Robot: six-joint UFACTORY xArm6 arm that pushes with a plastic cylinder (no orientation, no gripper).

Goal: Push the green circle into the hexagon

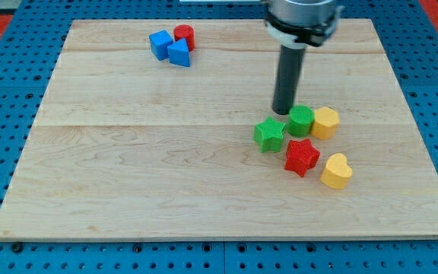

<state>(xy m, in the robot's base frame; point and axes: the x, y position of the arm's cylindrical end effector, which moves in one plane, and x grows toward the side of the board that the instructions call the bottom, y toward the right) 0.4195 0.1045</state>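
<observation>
The green circle [301, 120] sits right of the board's centre, touching the yellow hexagon [325, 122] on its right. My tip [284, 112] stands just at the circle's upper left, touching or nearly touching it. A green star [269, 134] lies to the circle's lower left and a red star [301, 156] just below it.
A yellow heart [336, 170] lies at the lower right of the red star. A blue cube [160, 43], a blue triangle [179, 53] and a red cylinder [184, 36] cluster at the view's top left. The wooden board [128, 167] lies on a blue pegboard.
</observation>
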